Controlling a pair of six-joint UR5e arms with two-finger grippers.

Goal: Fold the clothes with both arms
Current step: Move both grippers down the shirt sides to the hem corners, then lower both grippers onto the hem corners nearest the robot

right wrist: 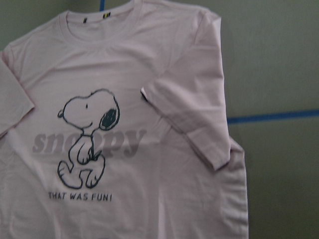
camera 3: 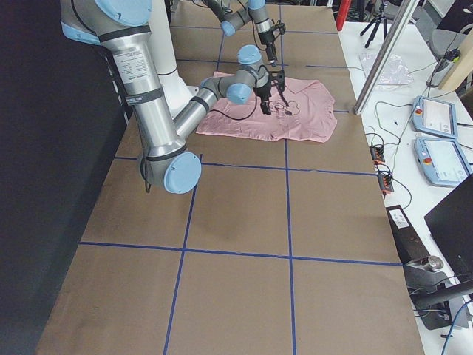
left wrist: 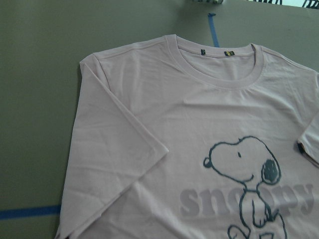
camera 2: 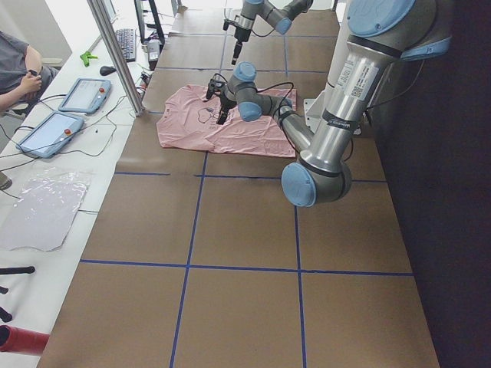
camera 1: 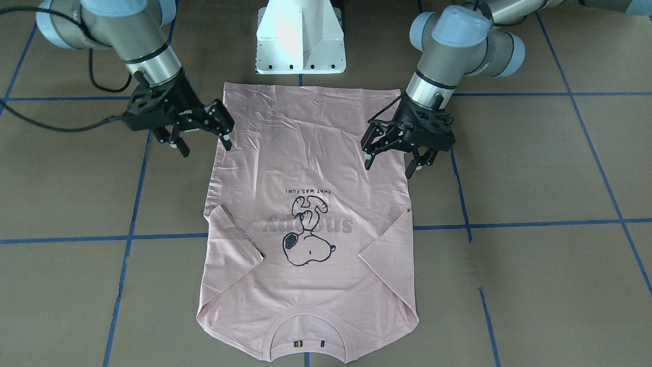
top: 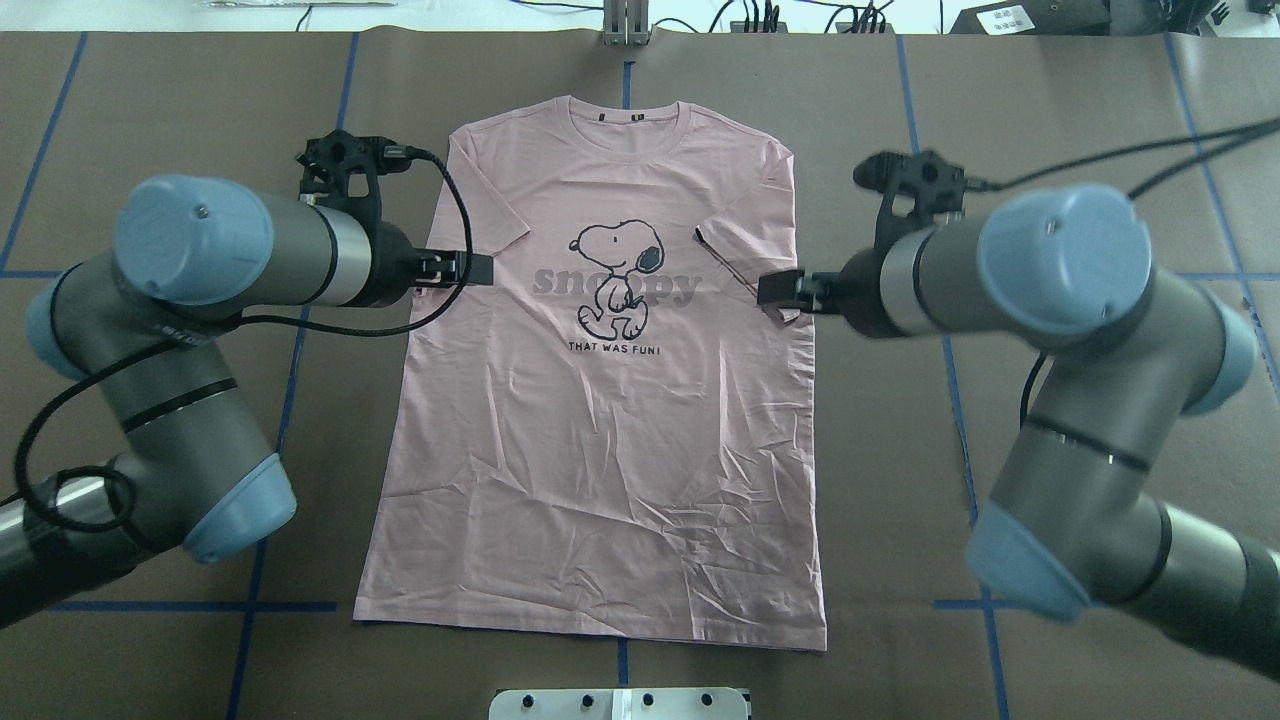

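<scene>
2 grippers hover unclenched, holding nothing. Overhead, the left gripper (top: pixel 470 270) sits at 9 o'clock of the shirt (top: pixel 600 450), the right gripper (top: pixel 780 290) at 3 o'clock. The shirt lies flat on the table (top: pixel 1050 120). Uneven pinches could skew the fold or bunch cloth.

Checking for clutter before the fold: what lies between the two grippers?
Only the pink T-shirt, lying flat between the open left gripper and open right gripper; nothing else is on that stretch, as the front-facing view shows.
</scene>
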